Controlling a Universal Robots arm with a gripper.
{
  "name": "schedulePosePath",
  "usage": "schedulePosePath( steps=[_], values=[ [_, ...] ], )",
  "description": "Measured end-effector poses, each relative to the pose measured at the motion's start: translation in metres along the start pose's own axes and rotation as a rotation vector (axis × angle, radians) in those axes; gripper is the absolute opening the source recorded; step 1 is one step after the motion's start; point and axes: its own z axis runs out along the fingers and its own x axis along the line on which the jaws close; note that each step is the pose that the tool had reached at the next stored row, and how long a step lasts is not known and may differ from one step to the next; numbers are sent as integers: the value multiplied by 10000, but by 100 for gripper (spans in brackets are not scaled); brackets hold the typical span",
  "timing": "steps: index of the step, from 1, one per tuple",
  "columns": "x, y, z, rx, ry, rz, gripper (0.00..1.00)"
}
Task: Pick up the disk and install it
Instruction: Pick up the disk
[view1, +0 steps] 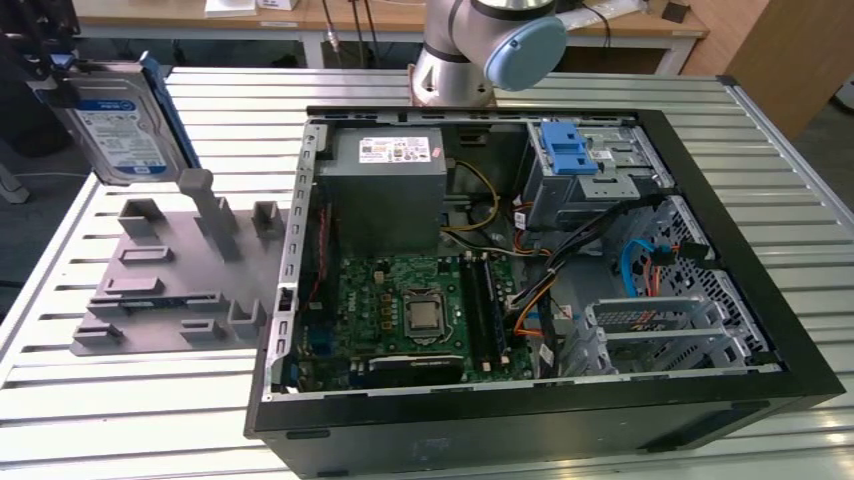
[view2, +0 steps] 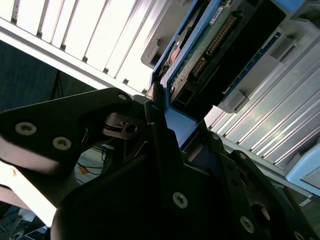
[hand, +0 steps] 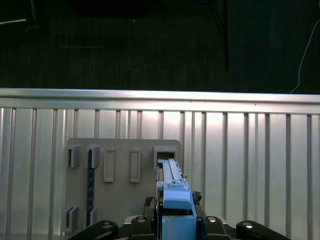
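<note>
Clamping the flat silver metal disk (view1: 118, 125) by its blue plastic carrier, my end effector (view2: 169, 125) pinches the upper edge. The disk hangs directly beneath me, long axis pointing down, above the grey slotted holder plate (hand: 120, 175). The open black computer case (view1: 534, 435) lies off to one side.

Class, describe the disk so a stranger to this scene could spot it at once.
From the open computer case, look to the exterior view's left, above the grey fixture plate. The gripper holds the disk there: silver, blue-and-white label, blue carrier frame.
</note>
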Motion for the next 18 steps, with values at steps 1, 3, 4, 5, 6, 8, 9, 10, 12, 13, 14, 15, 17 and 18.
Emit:
schedulePosePath(
  steps=[1, 3, 4, 5, 6, 8, 9, 10, 12, 13, 14, 15, 17, 18],
  values=[
    [0, 0, -7, 0, 0, 0, 36],
    [0, 1, -20, 0, 0, 0, 36],
    [0, 1, -27, 0, 0, 0, 36],
    [0, 1, -34, 0, -1, 0, 36],
    [0, 1, -41, 0, 0, 0, 36],
    [0, 2, -53, 0, 0, 0, 36],
    [0, 2, -59, 0, 0, 0, 36],
    [0, 2, -66, -1, 0, 0, 36],
    [-2, 2, -85, -2, 1, 0, 36],
    [-2, 3, -97, 0, 0, 0, 36],
    [-2, 3, -109, -1, 0, 0, 36],
    [-2, 4, -119, 0, 0, 1, 36],
    [-2, 4, -140, -1, 0, 0, 36],
    [-2, 4, -147, 1, 0, 0, 36]
  ],
)
